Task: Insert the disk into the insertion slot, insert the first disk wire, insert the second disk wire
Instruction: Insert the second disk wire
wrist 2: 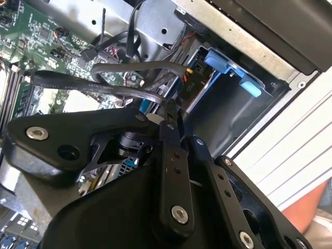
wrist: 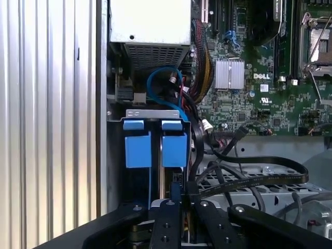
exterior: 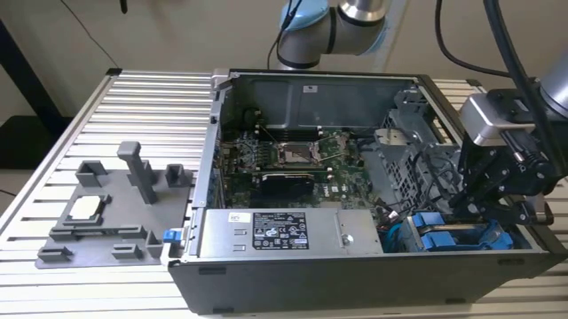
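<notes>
- Claw (exterior: 470, 206) reaches into the open computer case (exterior: 293, 86); its fingers stand nearly closed.
- Just beyond it, two blue carriers (wrist: 155, 148) sit side by side in the bay.
- Which carries the disk is unclear.
- Several black cables (wrist: 244, 179) lie beside the claw.

A ribbed metal table (exterior: 133, 100) stands before a plain beige wall (exterior: 177, 33).

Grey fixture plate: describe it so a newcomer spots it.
Find the open computer case on the slatted table. To the exterior view's left of it lies the grey fixture plate. It alone carries upright posts and blocks.
</notes>
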### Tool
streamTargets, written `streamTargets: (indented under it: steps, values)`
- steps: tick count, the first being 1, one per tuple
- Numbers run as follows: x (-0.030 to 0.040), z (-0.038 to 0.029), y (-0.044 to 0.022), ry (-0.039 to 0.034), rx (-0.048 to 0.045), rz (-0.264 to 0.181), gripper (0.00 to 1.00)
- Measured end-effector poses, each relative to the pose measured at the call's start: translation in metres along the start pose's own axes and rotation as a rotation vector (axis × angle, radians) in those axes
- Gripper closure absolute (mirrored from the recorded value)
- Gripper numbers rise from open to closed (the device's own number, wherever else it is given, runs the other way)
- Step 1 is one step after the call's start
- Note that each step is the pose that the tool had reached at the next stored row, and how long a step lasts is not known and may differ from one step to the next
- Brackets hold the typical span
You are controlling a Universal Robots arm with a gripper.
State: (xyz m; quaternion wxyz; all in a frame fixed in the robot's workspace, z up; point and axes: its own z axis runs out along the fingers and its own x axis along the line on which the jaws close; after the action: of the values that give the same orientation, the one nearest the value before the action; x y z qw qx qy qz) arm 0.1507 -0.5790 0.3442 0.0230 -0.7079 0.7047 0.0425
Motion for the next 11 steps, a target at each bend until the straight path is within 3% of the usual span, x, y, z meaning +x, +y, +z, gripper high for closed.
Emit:
streamTargets:
  steps: [11]
  values:
    - [0.0007,0.0065,-0.0015,-0.0001,0.0006,0.000,0.84]
